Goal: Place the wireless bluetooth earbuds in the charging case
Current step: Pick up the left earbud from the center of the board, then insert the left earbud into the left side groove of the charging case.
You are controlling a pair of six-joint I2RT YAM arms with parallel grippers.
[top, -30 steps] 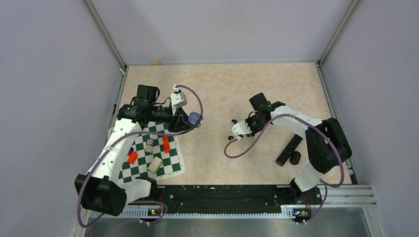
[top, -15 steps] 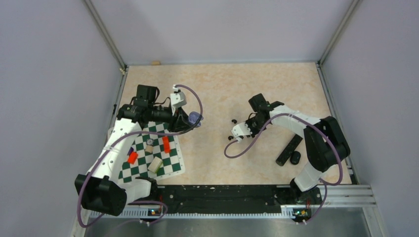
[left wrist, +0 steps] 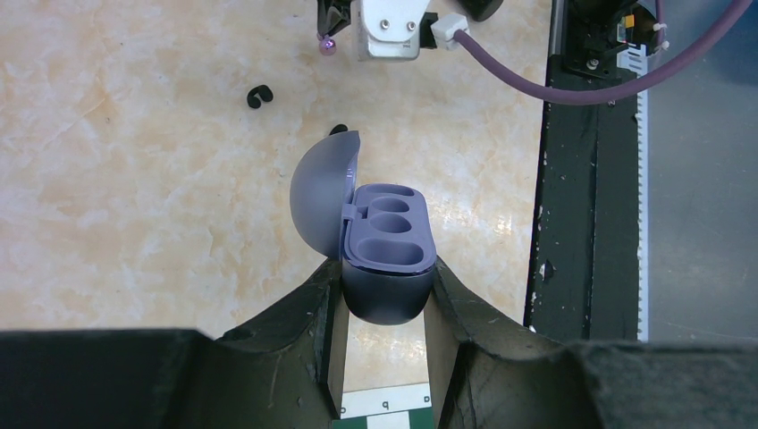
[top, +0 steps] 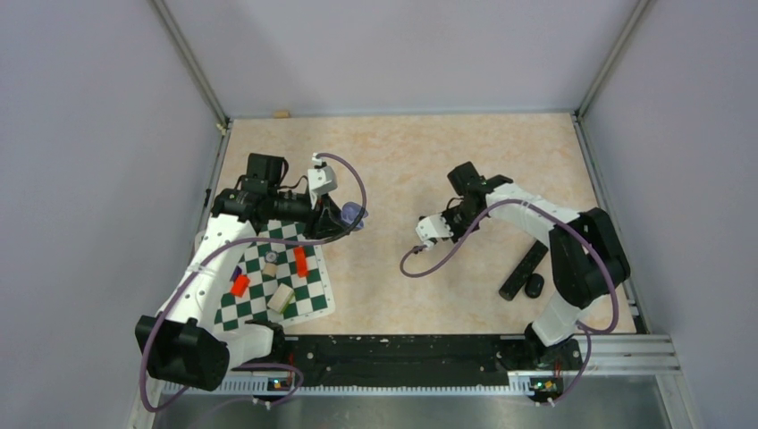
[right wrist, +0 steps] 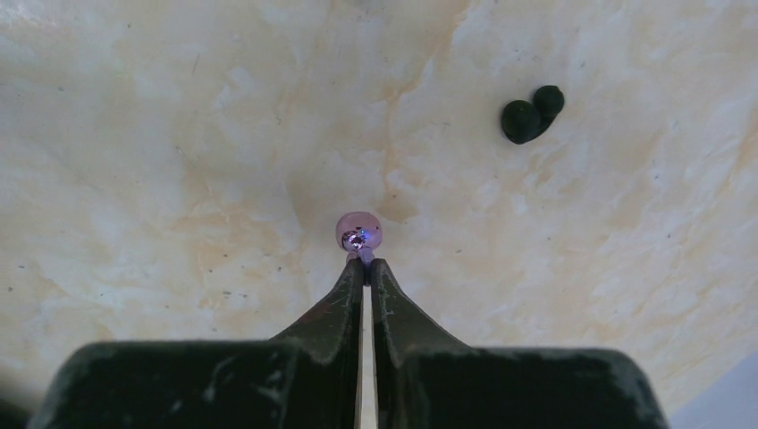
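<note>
While your left fingers [left wrist: 332,299] clamped the open charging case [left wrist: 387,268] above the counter [top: 402,152], your right fingers [right wrist: 358,268], pinching one earbud [right wrist: 358,233], sat well apart to its right.

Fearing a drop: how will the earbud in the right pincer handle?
The earbud looks round and glossy, so it may slip from the right pincer, gripped only at its edge. Dropped, it would probably roll across the table.

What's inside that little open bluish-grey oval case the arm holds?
The bluish-grey oval case holds only a purple moulded tray, its hollows all empty. The inner face of the raised lid is turned away, unseen. One tiny lilac earbud is pinched in the right gripper.
</note>
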